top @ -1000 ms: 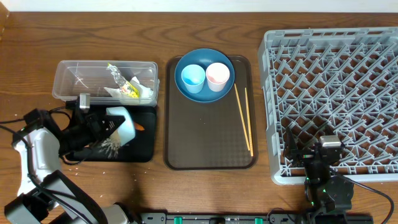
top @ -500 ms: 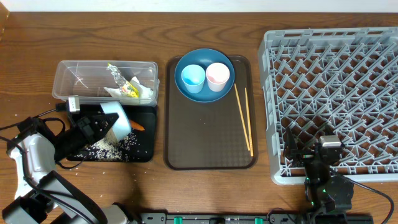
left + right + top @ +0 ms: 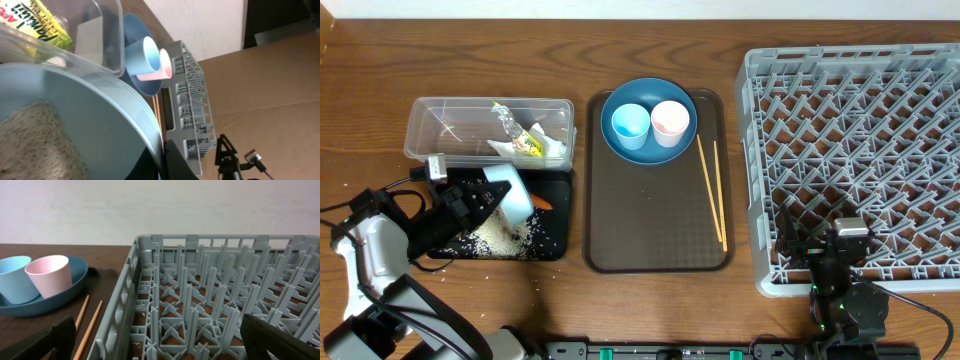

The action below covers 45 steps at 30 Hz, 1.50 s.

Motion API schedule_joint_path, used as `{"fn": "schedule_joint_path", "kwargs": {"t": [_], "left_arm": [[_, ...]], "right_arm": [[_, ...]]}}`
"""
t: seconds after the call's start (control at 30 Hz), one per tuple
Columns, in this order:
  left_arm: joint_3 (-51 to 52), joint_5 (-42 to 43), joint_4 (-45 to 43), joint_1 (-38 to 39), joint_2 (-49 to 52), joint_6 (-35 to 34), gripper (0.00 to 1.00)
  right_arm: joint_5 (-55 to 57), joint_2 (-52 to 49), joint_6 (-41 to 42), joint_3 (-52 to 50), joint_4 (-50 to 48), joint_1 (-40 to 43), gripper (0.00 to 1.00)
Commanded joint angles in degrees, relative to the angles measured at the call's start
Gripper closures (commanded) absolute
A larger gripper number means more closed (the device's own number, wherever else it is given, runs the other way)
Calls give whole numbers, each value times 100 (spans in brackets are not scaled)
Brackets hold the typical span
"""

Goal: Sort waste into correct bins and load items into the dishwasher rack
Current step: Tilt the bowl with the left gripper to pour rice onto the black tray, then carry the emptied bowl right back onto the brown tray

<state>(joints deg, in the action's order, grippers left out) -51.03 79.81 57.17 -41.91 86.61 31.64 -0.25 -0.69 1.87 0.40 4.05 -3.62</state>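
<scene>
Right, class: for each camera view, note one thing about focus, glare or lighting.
Overhead: even, soft light, with pale glare streaks on the clear tub. Left wrist: the bowl is so near that it looks soft, the pink cup behind sharper, and the frame is tilted. Right wrist: the dishwasher rack is crisp; the right tool's fingers at the bottom corners are dark and blurred.

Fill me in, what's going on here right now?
The left gripper holds the light blue bowl tipped over the black tray, where rice lies spilled beside a small carrot. The clear tub holds the wrapper and paper. The plate, blue cup, pink cup and chopsticks sit on the brown tray; the dishwasher rack holds none of them. The right gripper hangs open at the rack's near edge.
</scene>
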Motion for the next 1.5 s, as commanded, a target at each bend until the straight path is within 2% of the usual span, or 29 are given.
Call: {"fn": "schedule_joint_path", "kwargs": {"t": [0.0, 0.07, 0.5, 0.67, 0.87, 0.97, 1.07, 1.2, 1.3, 1.37, 1.43, 1.47], "left_arm": [[31, 702, 48, -31, -57, 4, 94], [28, 1032, 50, -31, -57, 17, 94], [28, 1023, 42, -52, -57, 109, 94], [28, 1025, 111, -94, -57, -374, 94], [28, 1025, 140, -179, -57, -538, 94], [28, 1014, -72, -227, -57, -367, 94], [28, 1023, -20, -308, -57, -691, 94], [28, 1021, 151, -306, -59, -706, 94], [28, 1021, 291, -284, -57, -177, 94], [28, 1021, 37, -400, -52, -295, 94], [28, 1023, 227, -422, -52, -444, 94], [31, 1023, 400, -385, -52, -291, 94]], "right_arm": [[-2, 26, -68, -9, 22, 155, 1], [-2, 26, -68, -9, 22, 155, 1], [-2, 24, -68, -9, 22, 155, 1], [-2, 24, -68, -9, 22, 155, 1], [-2, 24, -68, -9, 22, 157, 1], [-2, 24, -68, -9, 22, 155, 1], [-2, 24, -68, -9, 22, 155, 1], [-2, 26, -68, -9, 22, 155, 1], [-2, 26, -68, -9, 22, 155, 1], [-2, 26, -68, -9, 22, 155, 1], [-2, 26, -68, -9, 22, 155, 1], [-2, 24, -68, -9, 22, 155, 1]]}}
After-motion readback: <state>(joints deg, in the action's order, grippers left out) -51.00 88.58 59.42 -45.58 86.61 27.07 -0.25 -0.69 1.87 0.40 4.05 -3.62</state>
